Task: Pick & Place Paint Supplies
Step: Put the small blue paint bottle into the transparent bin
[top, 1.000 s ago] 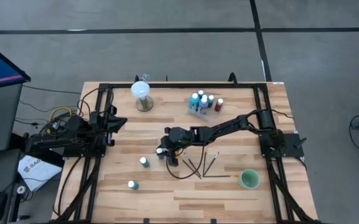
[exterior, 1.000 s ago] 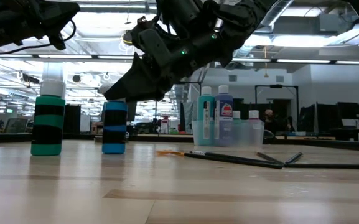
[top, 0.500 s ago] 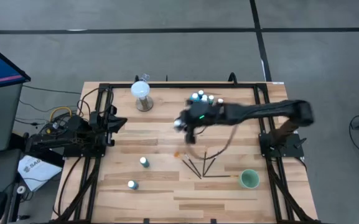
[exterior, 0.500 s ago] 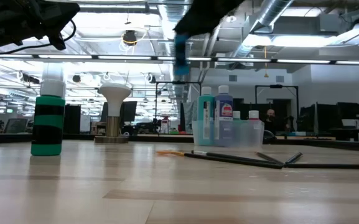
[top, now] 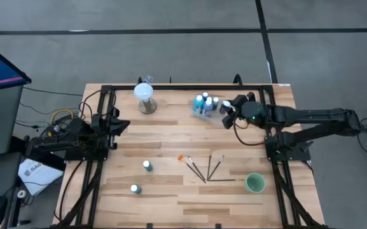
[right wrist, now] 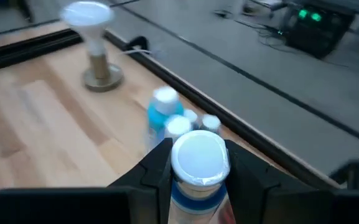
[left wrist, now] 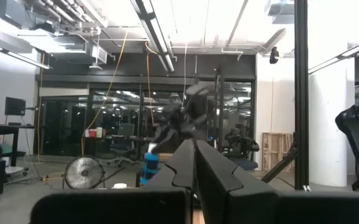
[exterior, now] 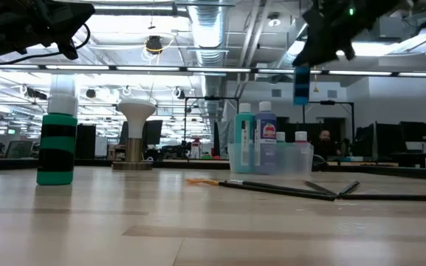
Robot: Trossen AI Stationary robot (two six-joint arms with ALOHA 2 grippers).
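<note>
My right gripper [top: 228, 113] is shut on a blue white-capped paint bottle [exterior: 301, 85], held in the air beside the clear container [top: 203, 107] of bottles at the table's far right. Two teal bottles [top: 147, 165] [top: 135, 189] stand on the table toward its near left. Several dark-handled brushes [top: 205, 168], one orange-tipped [top: 182, 159], lie flat near the middle. My left gripper [left wrist: 195, 163] is shut and empty at the table's left edge [top: 121, 124]. My right gripper pinches the blue bottle's neck, just under its white cap [right wrist: 199, 155], between its two fingers [right wrist: 157, 169], one on each side. The fingers come from above. The bottle hangs upright below them [exterior: 301, 87], lifted clear of the table.
A white globe on a round base [top: 146, 97] stands at the far left of centre. A green cup [top: 254, 183] stands near the right front. The clear container [exterior: 268, 151] holds several bottles. Bare wood lies between the brushes and the container.
My right gripper has lifted the blue bottle off the table's middle and carried it up and toward the far right, to beside the clear container. The bottle has stayed upright in the hold. The brushes and teal bottles have stayed where they were.
</note>
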